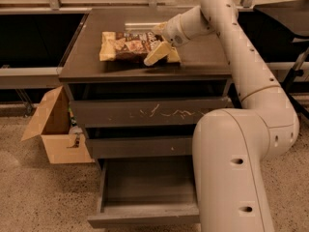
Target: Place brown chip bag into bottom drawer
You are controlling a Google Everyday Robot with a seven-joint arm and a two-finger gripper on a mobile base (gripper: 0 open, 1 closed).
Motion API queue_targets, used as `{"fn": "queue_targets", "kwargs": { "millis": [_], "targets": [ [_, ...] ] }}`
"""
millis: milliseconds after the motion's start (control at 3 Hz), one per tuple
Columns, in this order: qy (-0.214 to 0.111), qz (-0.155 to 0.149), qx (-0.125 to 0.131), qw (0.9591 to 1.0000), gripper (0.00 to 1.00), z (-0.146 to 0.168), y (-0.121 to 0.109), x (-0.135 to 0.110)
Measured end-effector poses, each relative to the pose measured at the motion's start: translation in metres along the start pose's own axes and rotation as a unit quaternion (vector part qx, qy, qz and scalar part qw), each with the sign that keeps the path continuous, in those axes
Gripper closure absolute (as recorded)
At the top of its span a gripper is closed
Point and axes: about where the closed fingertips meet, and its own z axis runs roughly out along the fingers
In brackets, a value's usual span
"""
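Note:
The brown chip bag (126,46) lies flat on the cabinet top (203,57), left of centre, with tan ends and a dark brown middle. My gripper (157,42) is at the bag's right part, low over the top. Its fingers are spread, one fingertip (154,55) on the near side of the bag and the other on the far side. The bag's right end shows past the near finger. The bottom drawer (145,220) is pulled out and open at the foot of the cabinet, with nothing in it.
The top drawer (149,112) with white scratches and the plain middle drawer (140,147) are closed. An open cardboard box (53,129) stands on the floor left of the cabinet. My arm's large body (231,168) fills the right foreground beside the open drawer.

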Motion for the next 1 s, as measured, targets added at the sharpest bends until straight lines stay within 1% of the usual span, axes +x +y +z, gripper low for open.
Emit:
{"fn": "queue_targets", "kwargs": {
  "millis": [333,667,1000],
  "targets": [
    [0.002,0.009,-0.009,0.9999,0.43,0.008,0.001,0.004],
    [-0.015,-0.009,-0.015,0.9997,0.72,-0.005,0.007,-0.011],
    [-0.048,-0.034,-0.017,0.9981,0.97,-0.034,0.017,-0.035]
  ]
}}
